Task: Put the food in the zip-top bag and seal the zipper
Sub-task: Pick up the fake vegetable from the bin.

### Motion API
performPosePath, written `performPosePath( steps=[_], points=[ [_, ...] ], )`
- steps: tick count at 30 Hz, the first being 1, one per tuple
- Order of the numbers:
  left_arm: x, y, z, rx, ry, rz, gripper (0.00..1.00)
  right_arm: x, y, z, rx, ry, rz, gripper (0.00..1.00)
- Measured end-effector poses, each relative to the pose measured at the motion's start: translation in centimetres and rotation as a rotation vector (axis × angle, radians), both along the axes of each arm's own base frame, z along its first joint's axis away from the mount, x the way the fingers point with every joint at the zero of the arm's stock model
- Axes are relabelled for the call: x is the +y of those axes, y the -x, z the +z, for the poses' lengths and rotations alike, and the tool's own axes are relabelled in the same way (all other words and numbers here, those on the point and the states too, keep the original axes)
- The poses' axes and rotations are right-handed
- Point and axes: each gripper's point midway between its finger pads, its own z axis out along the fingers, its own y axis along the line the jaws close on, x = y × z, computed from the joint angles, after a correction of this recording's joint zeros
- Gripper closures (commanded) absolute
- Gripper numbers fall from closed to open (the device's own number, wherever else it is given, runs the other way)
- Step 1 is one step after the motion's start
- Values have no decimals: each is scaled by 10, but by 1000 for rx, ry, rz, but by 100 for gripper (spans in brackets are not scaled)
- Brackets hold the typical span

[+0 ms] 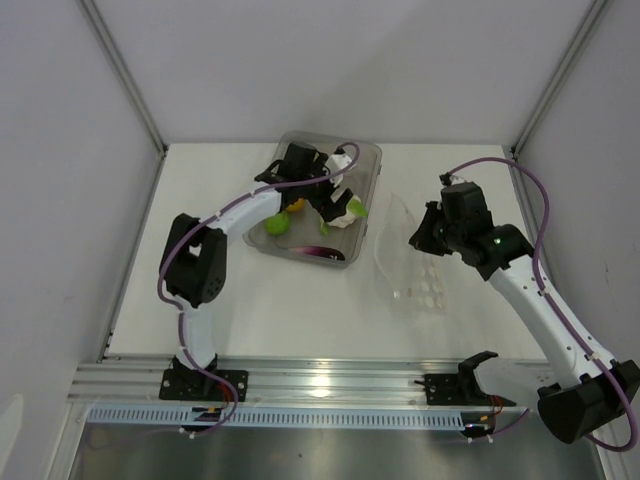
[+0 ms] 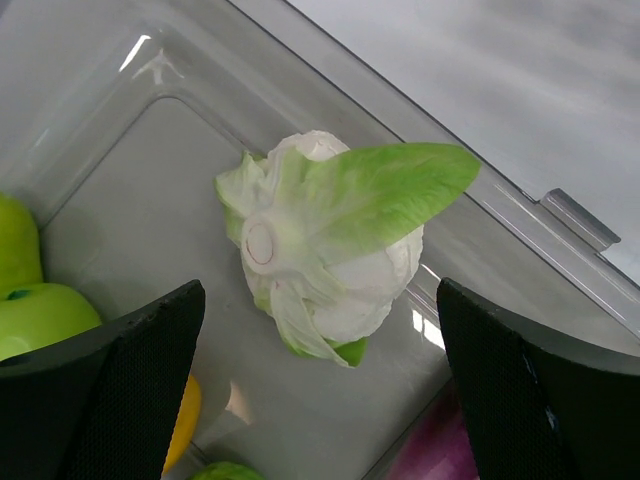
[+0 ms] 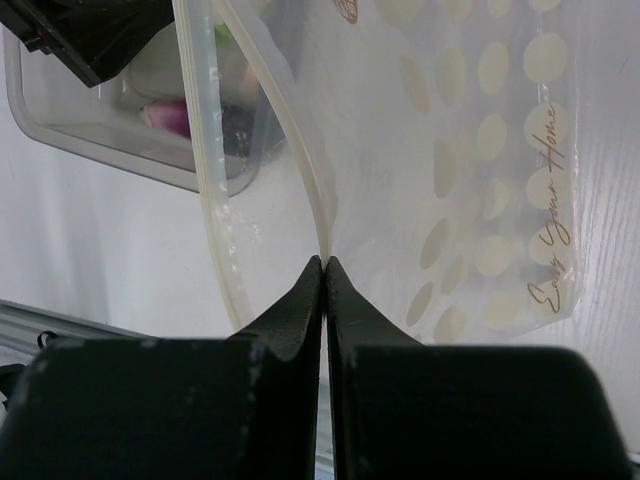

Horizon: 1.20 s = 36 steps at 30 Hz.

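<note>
Top view: left gripper (image 1: 328,205) above the grey tray (image 1: 368,152). Right gripper (image 1: 420,238) at the zip-top bag (image 1: 412,275) mouth.
Left wrist: jaws spread, cauliflower piece (image 2: 320,250) below them, touching neither finger. Green fruits (image 2: 35,315) outside one finger.
Right wrist: jaws pressed together, pinching the zipper (image 3: 300,165) strip. Bag body lies beyond the fingertips.

A: food?
B: all in the grey tray (image 1: 368,152). cauliflower piece (image 2: 330,250) on its side, stem end showing. green fruits (image 2: 25,300) and orange fruit (image 1: 297,205) left of it, eggplant (image 1: 318,251) by the near wall.
A: bag?
B: zip-top bag (image 1: 412,262) just right of the tray, clear, dotted print, mouth open. zipper (image 3: 208,160) strips apart, one lip pinched in the right gripper (image 3: 325,262).
</note>
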Motion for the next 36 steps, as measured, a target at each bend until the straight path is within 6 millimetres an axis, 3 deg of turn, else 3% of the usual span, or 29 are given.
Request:
performPosePath(
  steps=[17, 30, 36],
  points=[
    [-20, -19, -16, 155, -7, 30, 0, -2, -1, 4, -15, -6, -4, 100],
    [-17, -9, -35, 272, -19, 103, 1, -3, -2, 10, -42, -15, 1, 100],
    [-26, -7, -37, 273, -13, 105, 0, -1, -3, 10, -49, -25, 7, 100]
  ],
)
